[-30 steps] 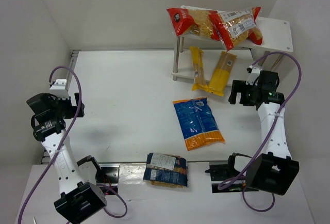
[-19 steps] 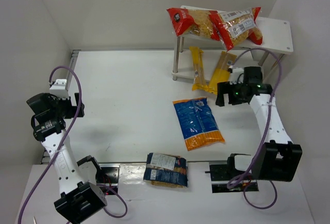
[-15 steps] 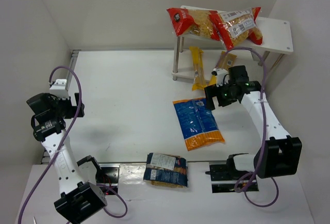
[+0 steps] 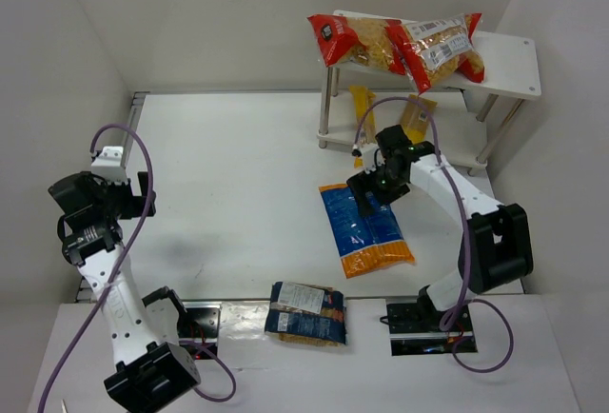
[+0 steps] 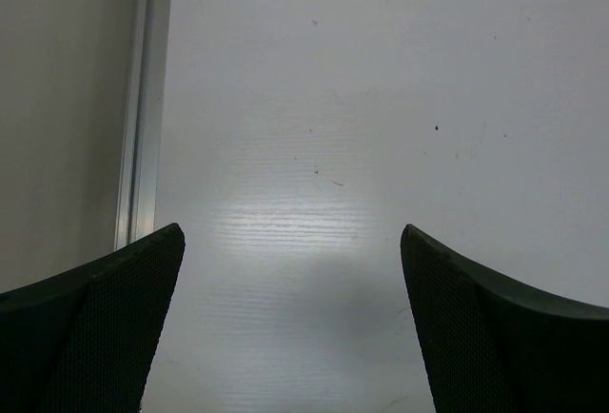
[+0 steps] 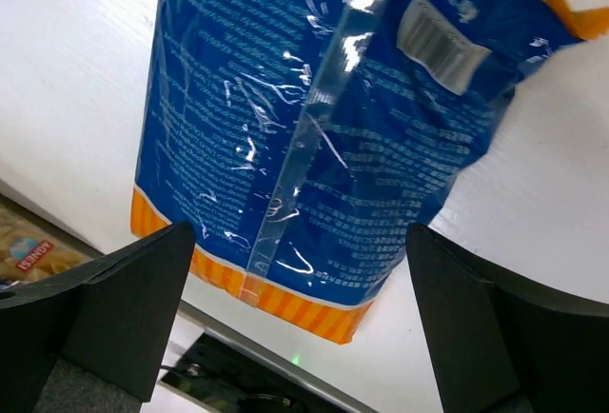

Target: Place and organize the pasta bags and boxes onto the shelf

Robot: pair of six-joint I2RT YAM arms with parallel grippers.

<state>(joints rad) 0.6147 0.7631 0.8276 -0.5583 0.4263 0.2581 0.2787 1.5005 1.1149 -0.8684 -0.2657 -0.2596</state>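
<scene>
Surroundings: dark blue pack at near edge of table. Two red-and-clear packs lie atop shelf. Yellow-orange packs sit beneath it, partly hidden by my R arm. R pincer is released, fingers wide, directly over blue pack w/ orange end, which lies flat on table, mid-right. L pincer is also released, over table at far left.

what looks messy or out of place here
The two red-and-clear bags lie crooked atop the shelf, touching, one hanging past its left end. The dark blue bag lies apart at the near edge of the table.
</scene>
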